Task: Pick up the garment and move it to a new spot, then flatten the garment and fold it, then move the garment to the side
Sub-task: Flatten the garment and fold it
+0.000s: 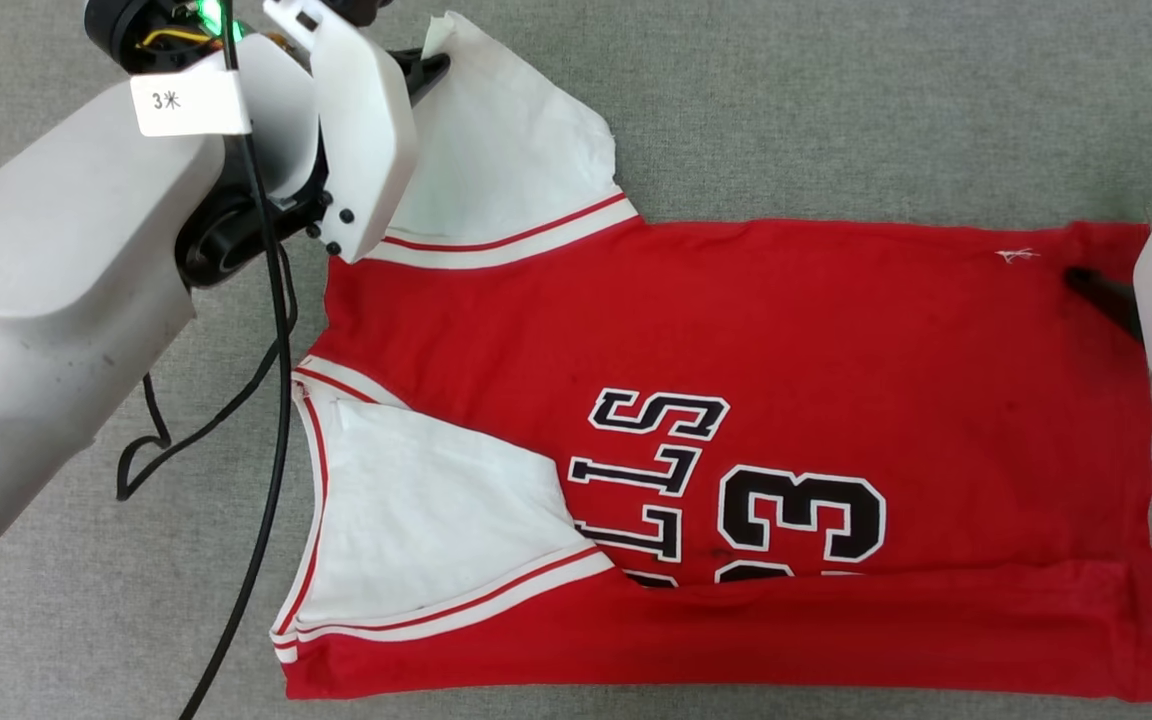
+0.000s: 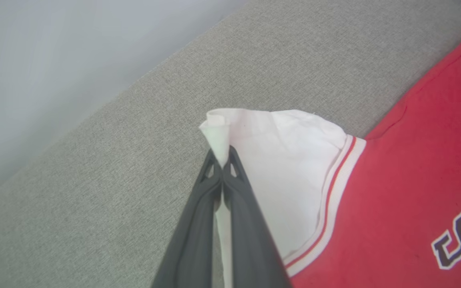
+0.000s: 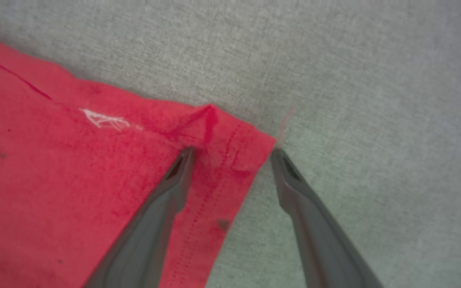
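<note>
At the left of the head view, the pale left arm (image 1: 56, 300) and a black cable (image 1: 271, 400) cross the grey woven surface (image 1: 836, 100). At the upper left, the left gripper (image 2: 223, 158) is closed tight, its dark tapered fingers pinching the curled tip of the garment's white upper sleeve (image 1: 506, 150).

The garment (image 1: 736, 330) lies flat across the middle, neck end at the left and hem at the right. It is soft red knit with red-and-white striped trim. The lower sleeve (image 1: 426, 510) is folded in over the chest. The black, white-edged lettering and the number 33 (image 1: 801, 515) are partly covered by the red lower edge, which is folded up.

At the right edge, the right gripper (image 3: 232, 152) is spread wide and grips nothing. It straddles the upper right hem corner, with one tip on the red cloth and the other on grey just past the stitched hem.
</note>
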Motion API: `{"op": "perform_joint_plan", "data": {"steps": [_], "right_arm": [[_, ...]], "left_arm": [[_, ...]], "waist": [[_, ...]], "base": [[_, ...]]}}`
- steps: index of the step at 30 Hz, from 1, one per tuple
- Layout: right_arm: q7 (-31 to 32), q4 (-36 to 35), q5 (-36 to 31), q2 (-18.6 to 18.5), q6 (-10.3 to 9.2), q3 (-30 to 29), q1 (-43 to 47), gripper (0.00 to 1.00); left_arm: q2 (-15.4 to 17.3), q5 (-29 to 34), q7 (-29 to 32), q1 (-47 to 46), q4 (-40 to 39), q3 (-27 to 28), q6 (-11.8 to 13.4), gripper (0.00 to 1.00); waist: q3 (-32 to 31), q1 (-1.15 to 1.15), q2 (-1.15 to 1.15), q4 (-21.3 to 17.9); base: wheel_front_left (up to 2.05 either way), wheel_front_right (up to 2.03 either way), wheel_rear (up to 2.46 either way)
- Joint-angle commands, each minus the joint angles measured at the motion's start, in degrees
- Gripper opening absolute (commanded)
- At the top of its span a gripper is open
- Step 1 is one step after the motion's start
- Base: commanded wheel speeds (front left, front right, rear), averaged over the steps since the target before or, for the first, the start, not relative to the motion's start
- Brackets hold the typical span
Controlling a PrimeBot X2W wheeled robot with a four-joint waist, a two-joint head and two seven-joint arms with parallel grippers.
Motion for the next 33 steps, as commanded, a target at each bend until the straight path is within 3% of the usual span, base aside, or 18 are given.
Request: {"op": "perform_joint_plan", "data": {"steps": [1,6,7,8,9,17,20,29,33], "right_arm": [[-0.04,2.05,-0.51,0.62,-0.05,2.25,-0.15,1.00],[-3.43,6.25,1.72,1.38,-0.03,6.79,0.65,1.00],[-4.54,6.72,1.85,1.21,-0.04,7.05,0.36,0.47],[-5.94,6.97,2.02,1.01,-0.04,7.38,-0.02,0.12],[-7.49,7.24,2.24,0.76,-0.04,7.39,-0.39,0.00],[-19.69,7.67,5.12,-0.75,-0.08,5.87,-0.53,0.00],[-25.84,4.96,7.67,-3.09,-0.08,5.26,5.34,0.00],[-29.07,1.09,8.92,-3.52,-0.07,3.02,14.89,0.00],[-29.73,-2.83,9.20,-2.92,-0.07,0.56,23.36,0.00]], "left_arm": [[-0.09,0.18,-0.46,-0.51,0.11,0.03,-0.02,0.00],[-0.07,0.35,-1.35,-0.75,0.50,-0.21,-0.03,0.00],[0.04,0.31,-1.53,-0.69,0.60,-0.27,-0.03,0.00],[0.16,0.32,-1.70,-0.56,0.79,-0.30,-0.03,0.00],[0.23,0.20,-1.99,-0.30,0.97,-0.37,-0.03,0.00],[1.37,-1.13,-4.72,2.90,1.03,-0.30,-0.03,0.00],[3.68,-2.39,-6.57,7.62,-1.26,-0.56,0.85,0.00],[8.71,-3.71,-8.35,16.10,-7.86,-1.90,4.12,0.00],[12.38,-5.88,-10.12,24.71,-13.92,-3.08,7.71,0.00]], "waist": [[0.63,0.00,0.00,0.33],[1.25,0.00,0.00,0.73],[1.13,0.00,0.00,0.73],[0.89,0.00,0.00,0.68],[0.55,0.00,0.00,0.60],[-4.52,0.00,0.00,0.10],[-9.87,0.00,0.00,0.38],[-15.80,0.00,0.00,0.06],[-19.57,0.00,0.00,0.25]], "base": [[0.00,0.00,0.00],[0.00,0.00,0.00],[0.00,0.00,0.00],[0.00,0.00,0.00],[0.00,0.00,0.00],[0.00,0.00,0.00],[0.00,0.00,0.00],[0.00,0.00,0.00],[0.00,0.00,0.00]]}}
